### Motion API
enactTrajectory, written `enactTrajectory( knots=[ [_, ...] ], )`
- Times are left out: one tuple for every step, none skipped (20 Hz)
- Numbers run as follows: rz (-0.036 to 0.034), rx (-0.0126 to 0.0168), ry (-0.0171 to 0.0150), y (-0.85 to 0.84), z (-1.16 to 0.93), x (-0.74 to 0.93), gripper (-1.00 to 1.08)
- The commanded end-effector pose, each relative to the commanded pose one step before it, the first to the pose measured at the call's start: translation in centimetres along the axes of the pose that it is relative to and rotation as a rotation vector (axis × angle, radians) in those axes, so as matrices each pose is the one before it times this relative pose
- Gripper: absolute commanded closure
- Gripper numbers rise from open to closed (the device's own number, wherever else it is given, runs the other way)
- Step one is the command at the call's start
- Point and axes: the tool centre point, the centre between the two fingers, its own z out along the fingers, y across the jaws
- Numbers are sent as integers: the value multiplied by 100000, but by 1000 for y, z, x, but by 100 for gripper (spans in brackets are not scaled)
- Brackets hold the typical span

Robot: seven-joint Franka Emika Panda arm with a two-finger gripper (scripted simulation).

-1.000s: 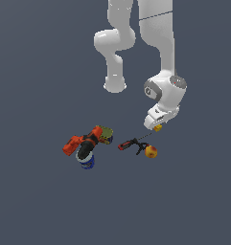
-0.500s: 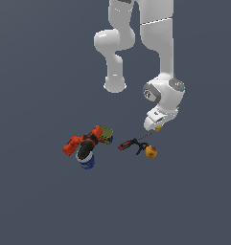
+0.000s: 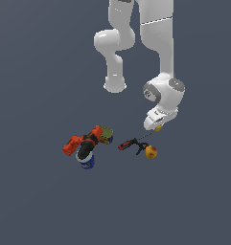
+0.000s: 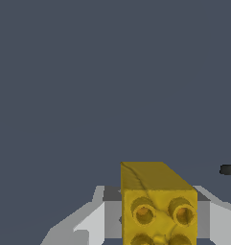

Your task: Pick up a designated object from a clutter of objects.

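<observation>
Scanning from the exterior view's left, I see the clutter on the dark grey floor [image 3: 35,206]: orange-red and black tool [image 3: 81,142] lying across a blue ring [image 3: 86,162], w/ an olive can [image 3: 105,134] touching the tool's far end. Those 3 are bunched tight.

Well apart from that group, toward the exterior view's right, a red-black thin-handled tool [image 3: 130,144] lies flat, thin shaft angled up toward the arm. Red-yellow ball [image 3: 151,152] sits just beside it, touching or nearly so, can't tell which.

Above those two is the hand [image 3: 157,125], hanging off the white wrist, down at the floor. Yellow cube [image 3: 158,128] shows as a small yellow spot at the hand's lower tip, still on the floor just beyond the thin tool's tip.

Wrist view confirms: cube [image 4: 156,203] is a studded yellow block sitting between the two light-grey fingers [image 4: 90,222], one finger each side, pressed to its faces. So hand [image 4: 155,217] is clamped on the cube, cube not lifted yet, w/ only bare grey floor behind it. Dark sliver at that frame's edge [image 4: 229,169], too small to ID.
</observation>
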Motion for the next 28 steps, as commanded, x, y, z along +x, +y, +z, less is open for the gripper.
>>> enactTrajectory(
  knots=[
    [21, -5, 55, 108, -261, -21, 108],
    [0, 0, 0, 74, -186, -33, 108],
    [0, 0, 0, 90, -228, -40, 108],
    [-19, -45, -6, 95, -265, -48, 108],
    [0, 0, 0, 122, -311, -55, 108],
    [0, 0, 0, 138, -352, -62, 108],
    [-22, -43, -8, 141, -388, -69, 108],
    [0, 0, 0, 169, -435, -76, 108],
    [0, 0, 0, 185, -477, -83, 108],
    [0, 0, 0, 200, -519, -90, 108],
    [-28, -37, -14, 199, -553, -96, 108],
    [0, 0, 0, 229, -602, -104, 108],
    [0, 0, 0, 244, -645, -110, 108],
    [0, 0, 0, 258, -688, -117, 108],
    [-43, 13, -20, 252, -721, -122, 108],
    [0, 0, 0, 283, -771, -129, 108],
    [-12, 47, 2, 293, -810, -134, 108],
    [0, 0, 0, 296, -826, -135, 108],
    [-15, 67, 7, 296, -836, -135, 108],
    [-13, 67, 10, 297, -845, -136, 108],
    [-8, 47, 9, 298, -855, -136, 108],
    [-10, 67, 14, 302, -870, -137, 108],
    [-10, 67, 16, 307, -887, -138, 108],
    [-7, 47, 12, 311, -904, -139, 108],
    [-9, 66, 18, 320, -926, -142, 108],
    [-8, 66, 19, 323, -933, -142, 108],
    [-5, 46, 14, 323, -932, -141, 108],
    [-4, 46, 15, 324, -929, -140, 108]
  ],
)
